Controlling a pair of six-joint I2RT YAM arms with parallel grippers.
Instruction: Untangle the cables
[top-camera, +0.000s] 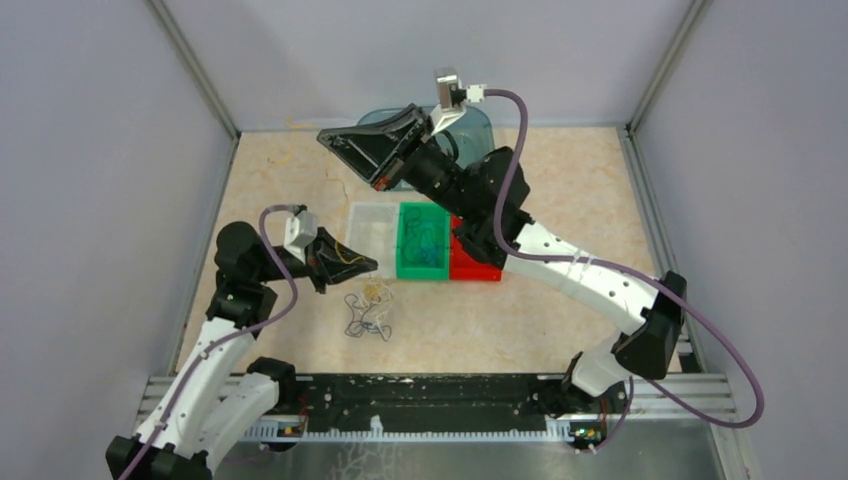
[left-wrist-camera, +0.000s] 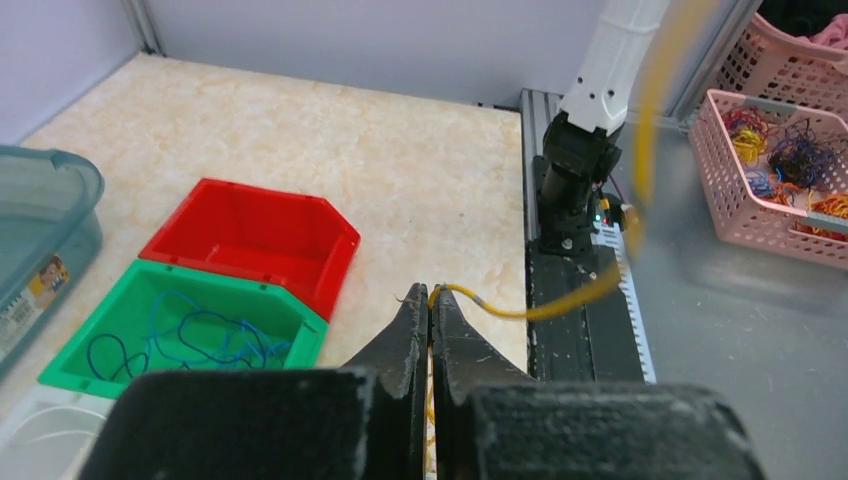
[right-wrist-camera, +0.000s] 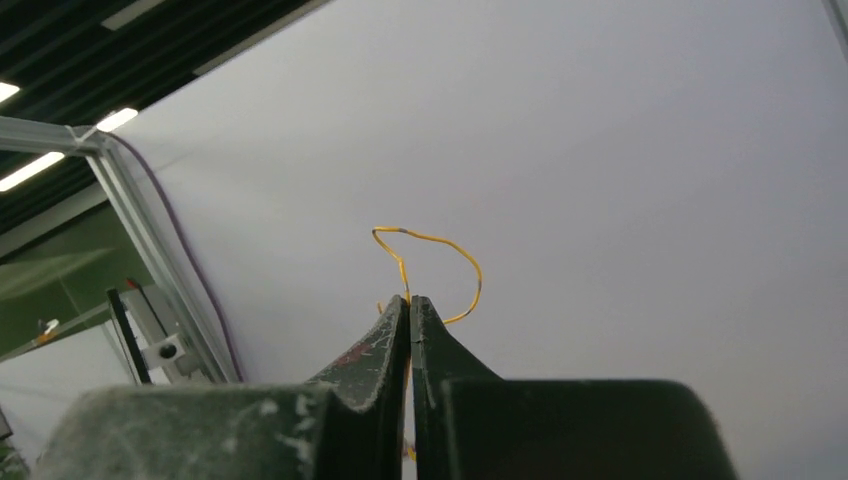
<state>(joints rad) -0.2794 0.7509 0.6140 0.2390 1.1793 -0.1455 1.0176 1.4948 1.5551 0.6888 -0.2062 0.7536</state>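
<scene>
Cables (top-camera: 368, 312) lie in a small loose tangle on the beige, stone-patterned table (top-camera: 560, 320), at about 5 o'clock from the left gripper (left-wrist-camera: 431, 300) in the top view. Its black jaws are pressed together on a yellow-orange wire (left-wrist-camera: 500, 312), which is thin, smooth and springy. The right gripper (right-wrist-camera: 410, 302), raised toward 12 o'clock, likewise pinches a curled yellow wire (right-wrist-camera: 440, 240). Such thin wire may slip out of the hard tapered tips, or a pull may drag the tangle and tighten its knots. Blue wires (left-wrist-camera: 190, 340) rest in the glossy green plastic bin (left-wrist-camera: 200, 275).
</scene>
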